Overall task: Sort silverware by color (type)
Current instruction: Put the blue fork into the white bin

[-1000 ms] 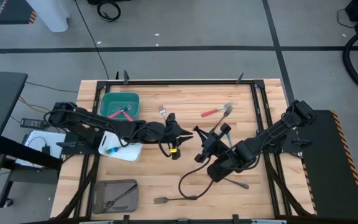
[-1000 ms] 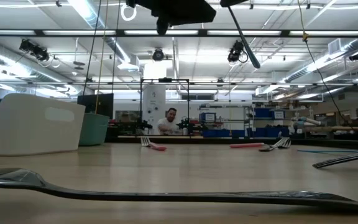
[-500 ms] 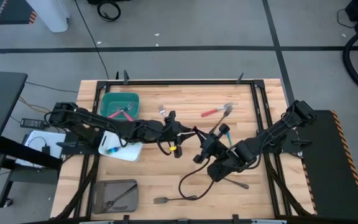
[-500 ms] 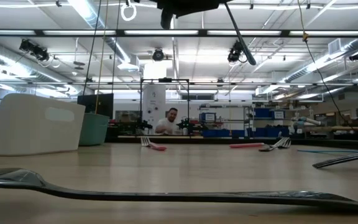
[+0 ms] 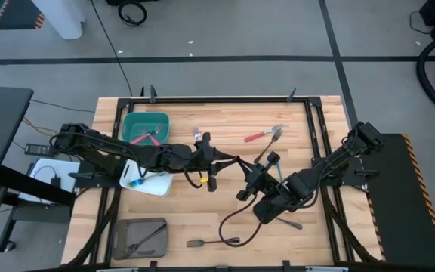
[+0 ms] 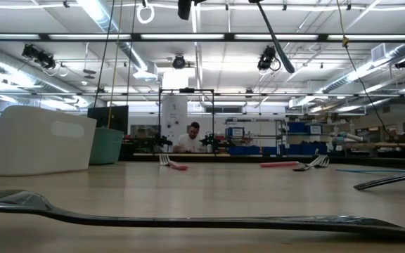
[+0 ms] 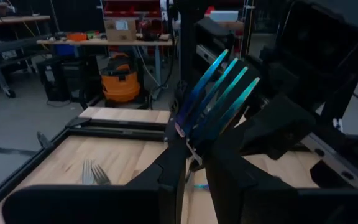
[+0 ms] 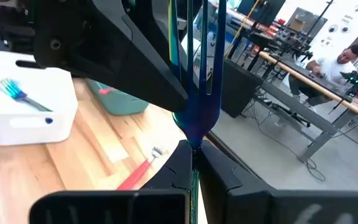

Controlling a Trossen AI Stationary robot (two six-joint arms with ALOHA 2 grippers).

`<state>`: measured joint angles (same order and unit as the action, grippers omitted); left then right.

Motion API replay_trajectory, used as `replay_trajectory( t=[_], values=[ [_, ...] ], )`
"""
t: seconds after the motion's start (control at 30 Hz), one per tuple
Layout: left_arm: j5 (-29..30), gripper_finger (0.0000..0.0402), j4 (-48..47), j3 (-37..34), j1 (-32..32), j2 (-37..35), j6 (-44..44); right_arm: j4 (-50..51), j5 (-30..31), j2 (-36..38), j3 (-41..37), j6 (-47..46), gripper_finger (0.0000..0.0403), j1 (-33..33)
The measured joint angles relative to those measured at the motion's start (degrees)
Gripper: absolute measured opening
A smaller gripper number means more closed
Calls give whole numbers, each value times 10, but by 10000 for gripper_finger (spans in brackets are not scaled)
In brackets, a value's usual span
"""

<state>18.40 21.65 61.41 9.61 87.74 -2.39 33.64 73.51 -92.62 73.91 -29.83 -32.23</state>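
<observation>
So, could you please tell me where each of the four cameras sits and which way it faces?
High view: overhead, looking straight down on the table; both arms show.
Low view: at tabletop height, looking level into the room; arm parts show along the top edge.
Left wrist view: on the left arm, looking past its fingers at a blue fork.
Right wrist view: on the right arm, looking past its fingers at that fork, towards the white bin.
Shared: both wrist views show the blue fork.
</observation>
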Motion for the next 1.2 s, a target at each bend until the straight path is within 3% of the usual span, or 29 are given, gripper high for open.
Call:
replay_trajectory(
  t=[0.67, 1.0, 1.2],
  values=[
    [-4, 65, 19, 0, -31, 4, 1, -38, -31, 1, -6, -12, 17, 22],
    [-2, 12, 8, 0, -33, 3, 20, -43, -44, 0, -7, -8, 17, 21],
    [-3, 10, 2, 0, -32, 3, 31, -42, -56, 0, -7, -6, 20, 21]
  ],
)
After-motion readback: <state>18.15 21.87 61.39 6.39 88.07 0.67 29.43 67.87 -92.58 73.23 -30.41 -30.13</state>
